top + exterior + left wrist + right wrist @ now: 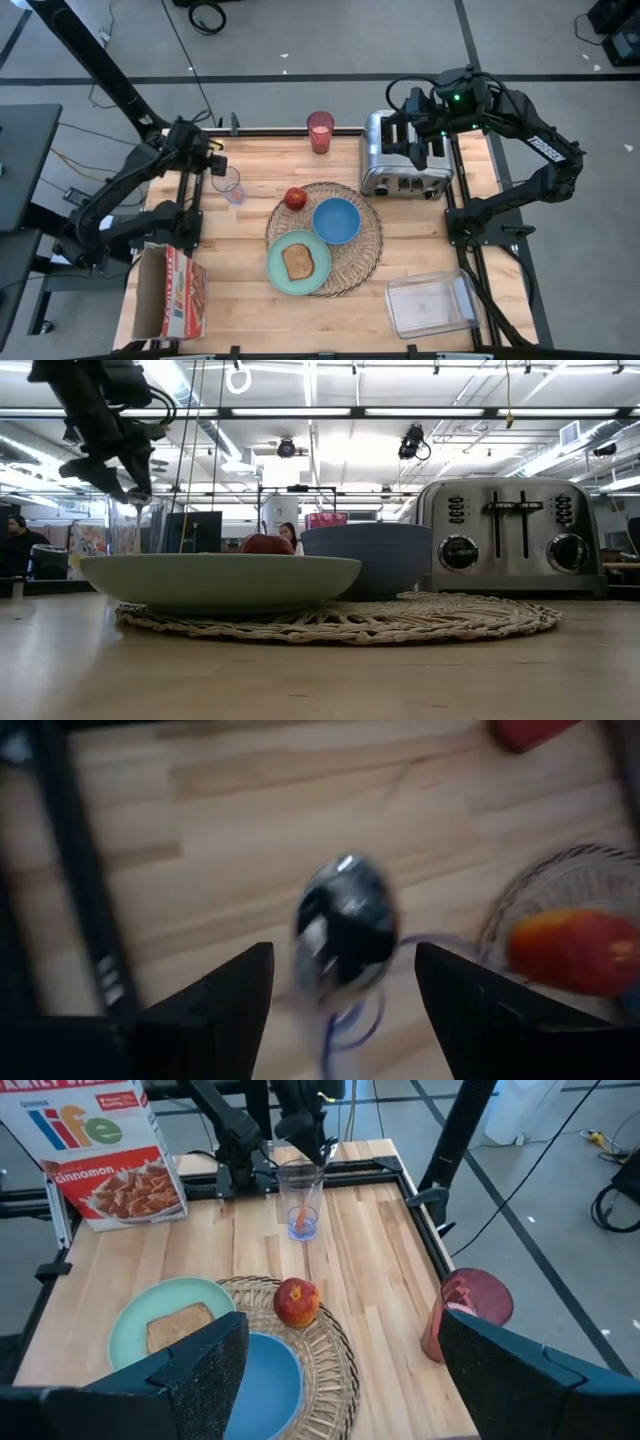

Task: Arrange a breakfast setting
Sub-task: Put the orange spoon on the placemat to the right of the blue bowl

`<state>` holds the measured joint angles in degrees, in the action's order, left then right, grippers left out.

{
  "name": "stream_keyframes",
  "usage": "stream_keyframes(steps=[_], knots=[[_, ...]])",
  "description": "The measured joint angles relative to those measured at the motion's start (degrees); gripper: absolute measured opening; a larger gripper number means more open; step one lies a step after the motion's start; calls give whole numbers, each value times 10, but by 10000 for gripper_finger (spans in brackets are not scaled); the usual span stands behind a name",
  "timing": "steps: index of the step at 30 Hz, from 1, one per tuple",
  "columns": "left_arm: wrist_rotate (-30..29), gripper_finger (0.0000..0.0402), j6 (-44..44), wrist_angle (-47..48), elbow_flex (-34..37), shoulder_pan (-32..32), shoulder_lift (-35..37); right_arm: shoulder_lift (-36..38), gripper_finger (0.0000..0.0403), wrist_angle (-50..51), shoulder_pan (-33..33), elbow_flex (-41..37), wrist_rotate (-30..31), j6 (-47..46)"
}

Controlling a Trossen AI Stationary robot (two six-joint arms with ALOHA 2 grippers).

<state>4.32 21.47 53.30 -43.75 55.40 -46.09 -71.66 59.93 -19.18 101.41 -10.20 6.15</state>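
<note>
Left end effector hovers just above a clear glass on the bench, fingers apart, nothing held. Spoon stands inside the glass, bowl end up, directly under the fingers. Glass sits beside the mat, near the apple. Plate with toast and blue bowl rest on the mat. Pink cup stands at the far edge beside the toaster. Right end effector hangs over the toaster, fingers spread, empty.

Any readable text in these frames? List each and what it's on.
"Life" and "Cinnamon": front of the white cardboard cereal box.
"TROSSEN": white lettering on the right arm's dark link.
Cereal box's smaller print: too small to read.
Silver four-slot toaster dial markings: too small to read.
</note>
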Motion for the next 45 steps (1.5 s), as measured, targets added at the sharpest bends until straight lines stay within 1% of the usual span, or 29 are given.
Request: stream_keyframes(steps=[3, 6, 9, 12, 20, 24, 28, 32, 36, 40, 45], knots=[[21, 251, -14, -38, 11, 7, 0, 0, 330, -12, 0, 0, 0, 0], [22, 251, -30, -49, 11, 7, 0, 0, 330, -13, 0, 0, 0, 0], [22, 240, -37, -60, 11, 7, 0, 0, 330, -14, 0, 0, 0, 0], [22, 211, -37, -70, 11, 7, 0, 0, 330, -20, 0, 0, 0, -4], [29, 104, -29, -68, 11, 7, 0, 0, 330, -29, 0, 0, 0, -6], [40, 66, -26, -68, 8, 7, 0, 0, 330, -29, 0, 0, 0, -6], [43, 40, -25, -67, -4, 7, 0, 0, 330, -29, 0, 0, 0, -4], [50, 31, -22, -62, -23, 6, 0, 0, 330, -29, 0, 0, 0, -4], [50, 33, -18, -31, -47, 6, 0, 0, 330, -29, 0, 0, 0, -2], [52, 33, -13, 7, -91, 6, 0, 0, 330, -30, 0, 0, 0, 1], [99, 30, 0, 30, -166, 6, 0, 0, 330, -34, 0, 0, 0, 19]])
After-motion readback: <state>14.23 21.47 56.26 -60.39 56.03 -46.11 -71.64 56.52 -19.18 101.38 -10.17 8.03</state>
